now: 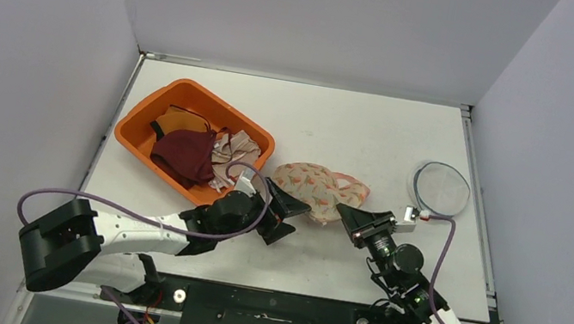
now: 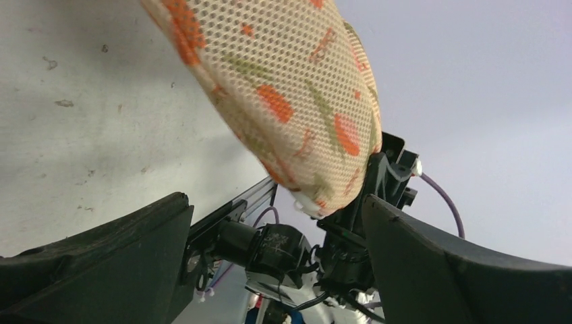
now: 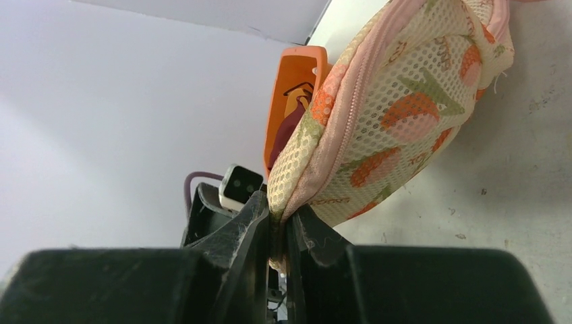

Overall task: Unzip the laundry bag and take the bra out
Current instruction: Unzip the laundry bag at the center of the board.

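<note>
The laundry bag (image 1: pixel 318 189) is cream mesh with orange and green prints and a pink zipper edge; it is held up above the table's middle. My right gripper (image 1: pixel 347 215) is shut on the bag's near edge (image 3: pixel 297 196), pinching the mesh between its fingers. My left gripper (image 1: pixel 298 207) is open at the bag's left end; the bag (image 2: pixel 290 101) hangs just beyond its fingertips, between the jaws' line but not gripped. The bra is hidden inside the bag; I cannot see it.
An orange basket (image 1: pixel 143 117) with maroon and beige garments stands at the left, also seen in the right wrist view (image 3: pixel 293 94). A round mesh disc (image 1: pixel 442 189) lies at the right. The table's right rail runs close by.
</note>
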Robot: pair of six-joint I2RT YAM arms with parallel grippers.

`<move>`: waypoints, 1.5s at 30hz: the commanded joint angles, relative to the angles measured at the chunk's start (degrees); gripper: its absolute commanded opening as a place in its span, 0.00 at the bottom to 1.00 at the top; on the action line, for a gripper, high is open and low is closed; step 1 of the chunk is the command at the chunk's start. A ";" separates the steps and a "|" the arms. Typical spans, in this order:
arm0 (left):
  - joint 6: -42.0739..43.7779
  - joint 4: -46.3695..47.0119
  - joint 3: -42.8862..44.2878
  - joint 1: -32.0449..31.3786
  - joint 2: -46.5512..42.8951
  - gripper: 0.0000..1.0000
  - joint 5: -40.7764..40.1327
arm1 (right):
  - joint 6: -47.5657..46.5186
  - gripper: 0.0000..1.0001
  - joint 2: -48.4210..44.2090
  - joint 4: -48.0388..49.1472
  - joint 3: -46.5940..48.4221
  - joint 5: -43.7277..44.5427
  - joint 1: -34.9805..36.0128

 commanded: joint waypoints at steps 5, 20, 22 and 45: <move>-4.75 -6.47 9.67 0.99 4.32 1.00 -3.54 | -6.55 0.05 -0.27 12.51 -2.50 -6.01 -0.42; 42.66 -34.27 19.05 0.53 -6.84 0.96 -12.45 | -5.52 0.05 -5.85 -11.33 6.45 -2.10 -0.68; 54.98 -37.36 20.21 -0.33 -7.30 0.96 -13.23 | -5.21 0.05 -4.63 -12.73 7.77 -3.12 -0.76; 57.07 -26.43 19.44 -17.28 -9.75 1.00 -24.35 | -6.48 0.05 -2.47 -14.39 11.39 -6.02 -1.13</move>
